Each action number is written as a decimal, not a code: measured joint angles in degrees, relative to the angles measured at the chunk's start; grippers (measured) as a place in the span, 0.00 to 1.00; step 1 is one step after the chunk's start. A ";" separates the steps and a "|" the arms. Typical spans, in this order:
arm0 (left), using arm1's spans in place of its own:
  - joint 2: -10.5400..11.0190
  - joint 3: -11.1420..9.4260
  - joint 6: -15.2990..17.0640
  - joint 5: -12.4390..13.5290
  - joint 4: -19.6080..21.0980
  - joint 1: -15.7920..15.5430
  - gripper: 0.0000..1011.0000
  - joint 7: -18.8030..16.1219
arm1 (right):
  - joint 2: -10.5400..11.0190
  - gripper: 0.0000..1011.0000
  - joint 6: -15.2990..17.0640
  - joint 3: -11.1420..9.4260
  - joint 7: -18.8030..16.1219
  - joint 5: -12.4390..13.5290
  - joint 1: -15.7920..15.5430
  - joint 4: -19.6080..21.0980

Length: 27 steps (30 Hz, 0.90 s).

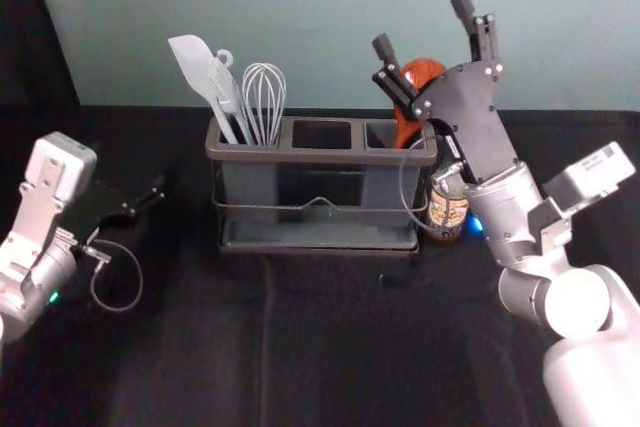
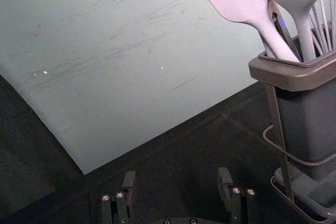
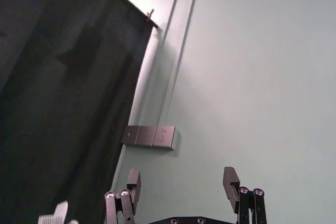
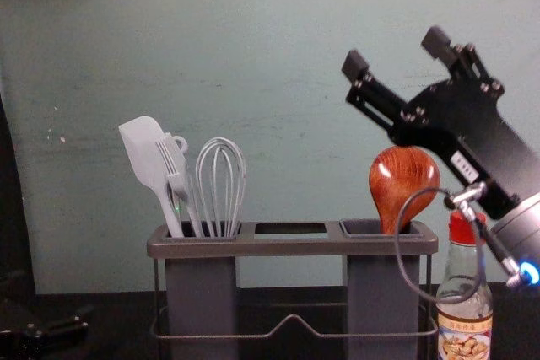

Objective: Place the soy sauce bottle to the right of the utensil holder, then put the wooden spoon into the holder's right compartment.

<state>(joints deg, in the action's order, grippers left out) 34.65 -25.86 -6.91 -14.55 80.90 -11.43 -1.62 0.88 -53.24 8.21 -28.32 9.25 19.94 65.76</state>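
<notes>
A: Centre-right of the chest view, and what a shine! The wooden spoon [image 4: 403, 176] wears a glossy finish, grain streaking through it.

B: Lower right, the soy sauce bottle [image 4: 462, 263]: clear, glassy and smooth, under a plastic-looking cap [image 4: 460, 229], with a printed, paper-like label [image 4: 464, 346].

A: Over to centre-left! Spatula [image 4: 143, 153] and whisk [image 4: 223, 142], both smooth, plastic-looking, a soft sheen on them.

B: Bottom centre, the holder's rim [image 4: 291, 247] is smooth and satiny, its compartment walls [image 4: 202, 297] plastic-looking, duller, and there's thin, metal-looking wire [image 4: 293, 317] in front.

A: Lower half of the head view: matt black cloth [image 1: 340, 347], lightly creased!

B: And behind, across the top, a matt wall [image 1: 300, 37], mostly smooth; the chest view catches faint scuffs.
</notes>
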 joint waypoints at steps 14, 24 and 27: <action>0.00 0.00 0.00 0.00 0.00 0.00 0.99 0.00 | 3.24 0.99 3.99 -0.78 2.96 -3.04 -7.04 13.57; 0.00 0.00 0.00 0.00 0.00 0.00 0.99 0.00 | 6.78 0.99 7.29 -3.69 4.80 -2.87 -8.29 17.67; 0.00 0.00 0.00 0.00 0.00 0.00 0.99 0.00 | 7.87 0.99 9.08 -4.98 5.50 -3.00 -8.95 18.78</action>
<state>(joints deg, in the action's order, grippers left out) 34.65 -25.86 -6.91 -14.55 80.90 -11.43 -1.62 8.75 -44.17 3.23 -22.82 6.25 10.99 84.54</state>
